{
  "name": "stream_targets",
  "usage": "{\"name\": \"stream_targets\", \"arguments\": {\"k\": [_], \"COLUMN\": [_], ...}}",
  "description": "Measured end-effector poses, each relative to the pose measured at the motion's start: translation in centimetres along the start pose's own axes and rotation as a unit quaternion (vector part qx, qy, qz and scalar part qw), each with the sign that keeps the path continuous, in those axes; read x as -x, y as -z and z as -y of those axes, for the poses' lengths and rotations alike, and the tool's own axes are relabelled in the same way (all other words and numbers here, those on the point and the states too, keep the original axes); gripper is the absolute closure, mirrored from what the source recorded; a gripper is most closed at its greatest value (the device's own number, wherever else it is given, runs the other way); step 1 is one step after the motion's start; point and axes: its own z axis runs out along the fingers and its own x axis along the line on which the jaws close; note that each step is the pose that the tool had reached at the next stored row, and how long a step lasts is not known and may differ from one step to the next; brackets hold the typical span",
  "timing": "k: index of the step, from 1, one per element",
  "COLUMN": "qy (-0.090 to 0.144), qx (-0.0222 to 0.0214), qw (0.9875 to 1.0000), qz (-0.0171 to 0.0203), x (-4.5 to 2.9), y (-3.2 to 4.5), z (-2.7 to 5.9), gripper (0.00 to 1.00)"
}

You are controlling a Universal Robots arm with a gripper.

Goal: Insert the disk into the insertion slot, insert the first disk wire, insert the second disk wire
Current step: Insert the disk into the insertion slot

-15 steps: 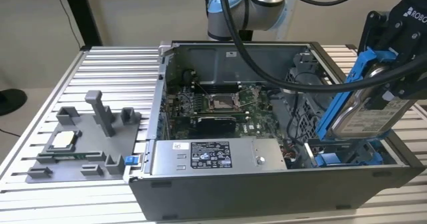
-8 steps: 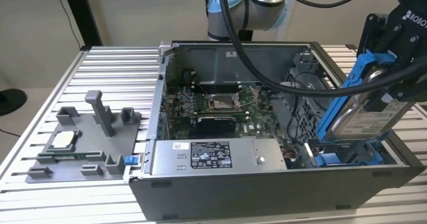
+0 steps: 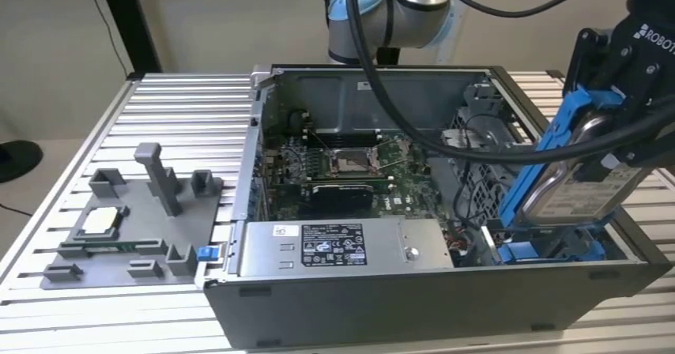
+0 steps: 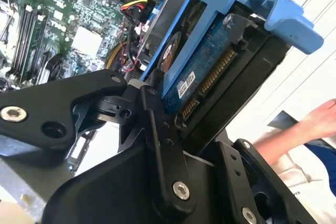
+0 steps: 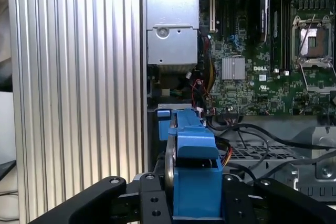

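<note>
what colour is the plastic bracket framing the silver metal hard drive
Bright blue; the plastic bracket around the silver metal hard drive shows best in the exterior view.

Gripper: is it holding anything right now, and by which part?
The gripper holds the disk, clamped across its two broad faces near the connector end.
</note>
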Motion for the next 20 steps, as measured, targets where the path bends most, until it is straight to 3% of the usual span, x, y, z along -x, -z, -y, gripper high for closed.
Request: {"name": "stream_targets", "arguments": {"k": [11,20], "qy": [0.000,0.000], "qx": [0.0001,0.0003], "qw": [1.0000,1.0000], "qz": [0.0016,0.0082], "x": [-0.24,-0.25], "y": [-0.99,-2.23], "z": [0.13,0.32], "gripper": [1.00,1.00]}}
